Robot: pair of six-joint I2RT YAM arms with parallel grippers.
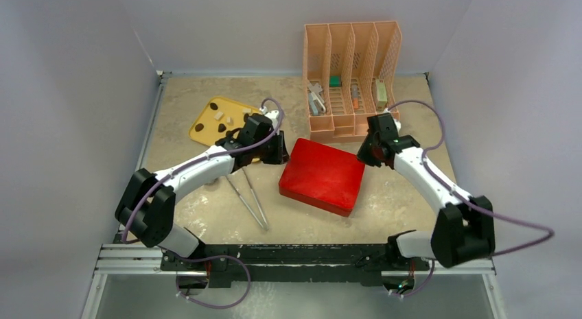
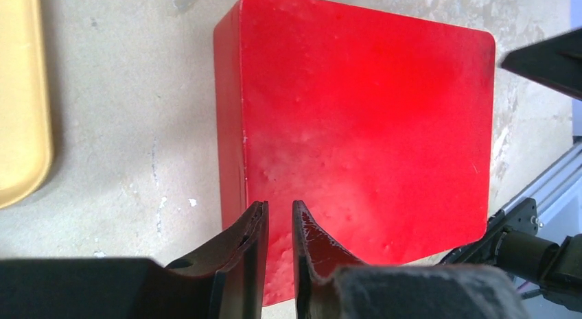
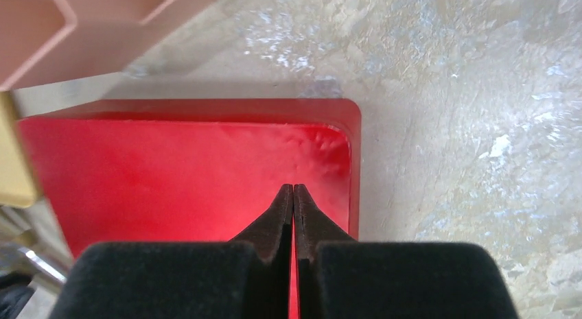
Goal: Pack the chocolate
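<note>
The chocolate (image 1: 222, 127) lies as several small dark and cream pieces on a yellow tray (image 1: 204, 130) at the back left. A red box (image 1: 321, 176) with its lid on sits in the middle of the table. My left gripper (image 1: 278, 153) hovers over the box's left edge (image 2: 230, 127); its jaws (image 2: 280, 204) are drawn almost together, leaving only a thin slit with nothing in it. My right gripper (image 1: 366, 154) is over the box's right far corner (image 3: 329, 137), fingertips (image 3: 294, 186) pressed together and empty.
A peach desk organizer (image 1: 351, 79) with small items in its slots stands at the back right, close behind the right gripper. Metal tongs (image 1: 250, 199) lie on the table left of the box. The tray's rim (image 2: 20, 127) shows beside the left gripper.
</note>
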